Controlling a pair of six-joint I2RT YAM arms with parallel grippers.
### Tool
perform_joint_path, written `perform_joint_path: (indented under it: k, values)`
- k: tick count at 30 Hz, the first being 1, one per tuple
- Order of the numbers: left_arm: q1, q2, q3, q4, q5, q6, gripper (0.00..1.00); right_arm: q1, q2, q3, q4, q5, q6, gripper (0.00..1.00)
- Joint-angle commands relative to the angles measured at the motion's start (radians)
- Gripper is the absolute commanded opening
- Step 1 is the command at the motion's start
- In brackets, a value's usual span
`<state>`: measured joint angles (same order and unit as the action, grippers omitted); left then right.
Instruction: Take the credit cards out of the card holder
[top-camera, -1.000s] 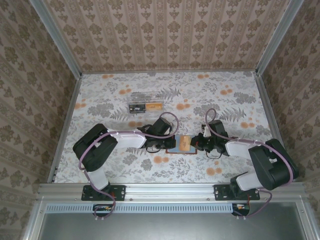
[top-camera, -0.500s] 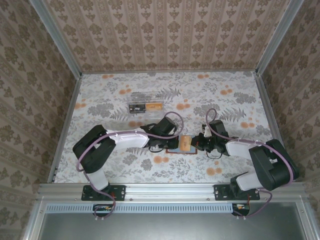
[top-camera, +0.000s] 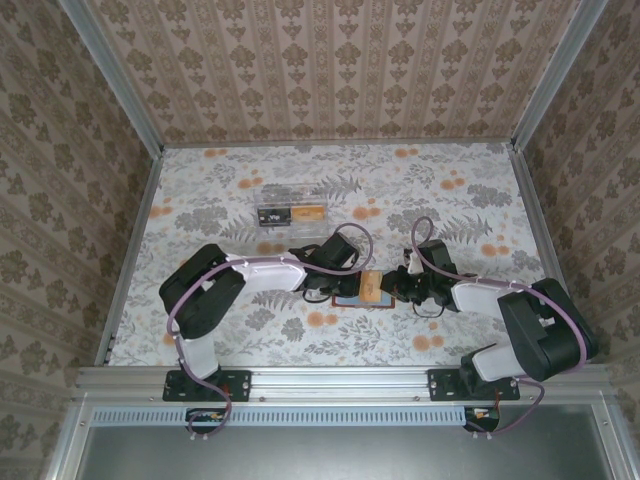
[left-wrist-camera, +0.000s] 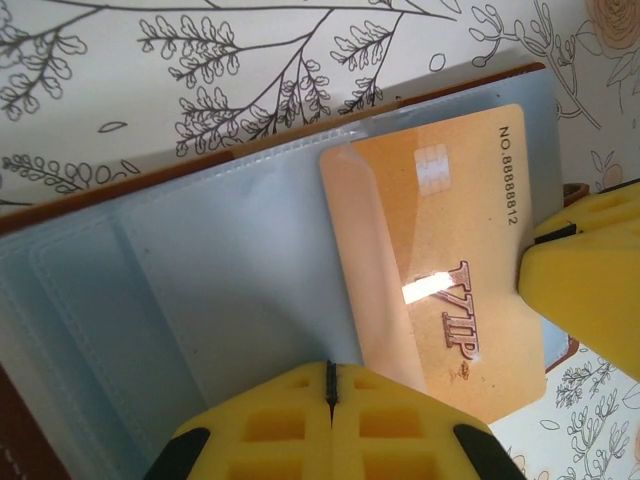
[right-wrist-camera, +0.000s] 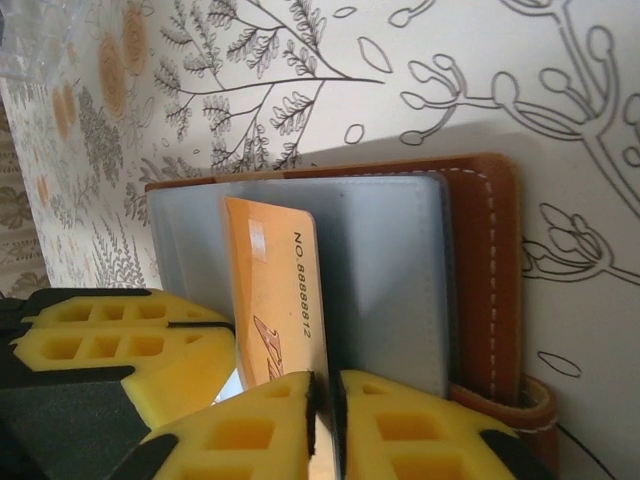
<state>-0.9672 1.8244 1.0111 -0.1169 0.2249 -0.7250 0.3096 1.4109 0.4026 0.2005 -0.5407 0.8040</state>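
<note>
The card holder (top-camera: 347, 298) lies open on the table between both arms, its blue-grey lining (left-wrist-camera: 230, 270) up and its brown leather rim (right-wrist-camera: 485, 260) at the edge. An orange credit card (left-wrist-camera: 450, 230) marked VIP sticks halfway out of a clear pocket. My left gripper (left-wrist-camera: 328, 378) is shut, its tips pressed on the lining beside the card. My right gripper (right-wrist-camera: 328, 415) is slightly open at the card's outer end, with the card's edge (right-wrist-camera: 318, 330) running into the thin slit between its fingers. In the top view the left gripper (top-camera: 340, 284) and the right gripper (top-camera: 390, 288) flank the card (top-camera: 372, 287).
A clear plastic oblong box (top-camera: 292, 212) lies further back on the table, left of centre. Patterned walls enclose the floral tabletop (top-camera: 450, 200) on three sides, and the rail with the arm bases runs along the near edge.
The left arm has swung rightward and its gripper sits a little further over the card holder. The right arm and the orange card stay in about the same place.
</note>
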Motion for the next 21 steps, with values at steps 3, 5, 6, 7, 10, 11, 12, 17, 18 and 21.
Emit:
perform_joint_path:
  k: [3,5,6,7,10,11,12,17,18,21]
  values:
    - [0.004,0.018,-0.018,-0.009,0.005,0.003,0.00,0.009,0.038,-0.017,0.006,-0.009,0.001,0.21]
    - [0.004,0.016,-0.019,-0.009,0.005,0.002,0.00,0.014,0.045,-0.016,0.017,-0.011,0.006,0.20]
    - [0.004,0.016,-0.019,-0.009,0.005,0.003,0.00,0.016,0.049,-0.013,0.020,-0.014,0.007,0.19]
    - [0.003,0.015,-0.020,-0.009,0.004,0.003,0.00,0.016,0.050,-0.013,0.023,-0.014,0.007,0.19]
    - [0.004,0.013,-0.020,-0.010,0.003,0.004,0.00,0.016,0.045,-0.014,0.018,-0.012,0.006,0.11]
    - [0.003,0.014,-0.021,-0.011,0.004,0.003,0.00,0.016,0.040,-0.015,0.014,-0.009,0.005,0.06]
    - [0.004,0.012,-0.021,-0.012,0.002,0.003,0.00,0.017,0.033,-0.015,0.002,-0.006,0.002,0.00]
    - [0.007,0.000,-0.031,-0.019,-0.007,0.002,0.00,-0.006,-0.078,-0.031,-0.108,0.056,-0.025,0.00]
    - [0.010,-0.002,-0.033,-0.018,-0.008,0.001,0.00,-0.017,-0.102,-0.035,-0.131,0.063,-0.030,0.00]
    - [0.018,-0.016,-0.047,-0.015,-0.009,0.002,0.00,-0.052,-0.188,-0.050,-0.202,0.085,-0.048,0.00]
